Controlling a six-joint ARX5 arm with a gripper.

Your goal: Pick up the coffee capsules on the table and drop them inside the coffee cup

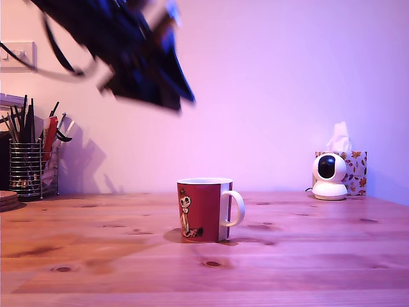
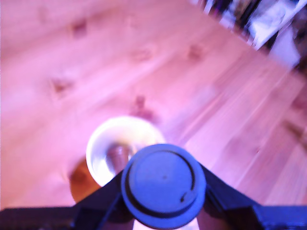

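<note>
The red coffee cup (image 1: 203, 210) with a white handle and a cartoon figure stands mid-table. From above, its white inside (image 2: 108, 143) holds a brown coffee capsule (image 2: 117, 155). My gripper (image 2: 163, 191) is shut on a second capsule (image 2: 163, 184), whose round rimmed lid faces the wrist camera. Its colour is blue. The held capsule hangs above the cup's rim, overlapping it in the wrist view. In the exterior view the arm and gripper (image 1: 160, 89) are a dark blur high up, above and to the left of the cup.
At the exterior view's far left stands a wire utensil holder (image 1: 29, 167), with wooden coasters (image 1: 7, 199) beside it. At the back right are a small white camera (image 1: 330, 176) and a tissue box (image 1: 354, 169). The wooden table (image 1: 96, 256) stretches around the cup.
</note>
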